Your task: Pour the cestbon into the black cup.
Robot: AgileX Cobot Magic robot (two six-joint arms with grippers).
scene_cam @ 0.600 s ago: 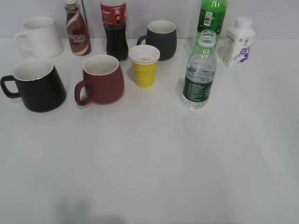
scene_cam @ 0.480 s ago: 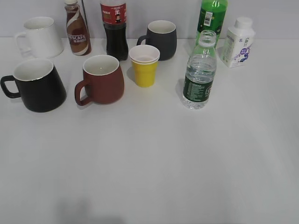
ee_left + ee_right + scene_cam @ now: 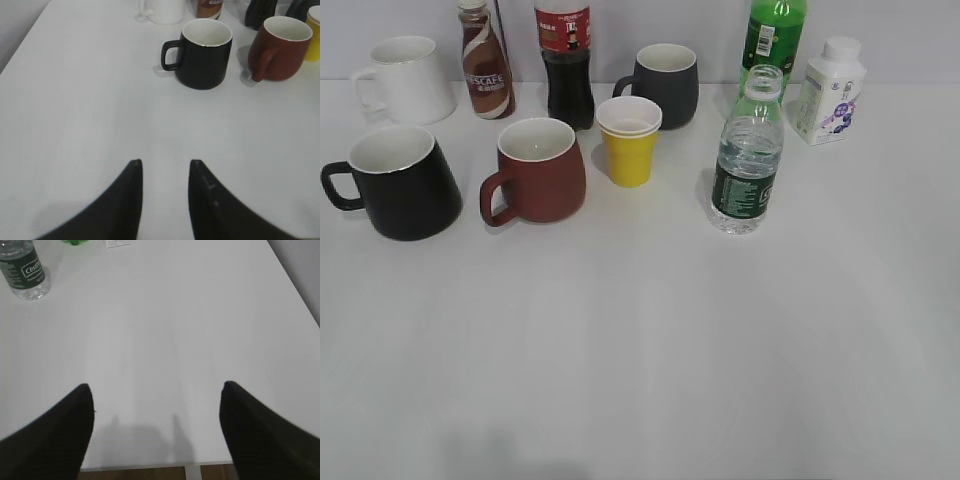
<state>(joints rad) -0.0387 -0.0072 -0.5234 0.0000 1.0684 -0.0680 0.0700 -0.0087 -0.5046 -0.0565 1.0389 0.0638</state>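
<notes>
The cestbon (image 3: pixel 748 152), a clear ribbed bottle with a dark green label and no cap, stands upright right of centre; its base shows at the top left of the right wrist view (image 3: pixel 23 269). The black cup (image 3: pixel 400 181), white inside with its handle to the left, stands at the far left and shows in the left wrist view (image 3: pixel 202 51). My left gripper (image 3: pixel 165 162) is open and empty, well short of the cup. My right gripper (image 3: pixel 157 386) is wide open and empty over the table's near edge. Neither gripper shows in the exterior view.
A brown-red mug (image 3: pixel 536 170), a yellow cup (image 3: pixel 629 140) and a dark grey mug (image 3: pixel 665 83) stand between cup and bottle. Behind are a white mug (image 3: pixel 405 79), coffee bottle (image 3: pixel 485 62), cola bottle (image 3: pixel 566 60), green soda bottle (image 3: pixel 775 35) and white bottle (image 3: pixel 831 90).
</notes>
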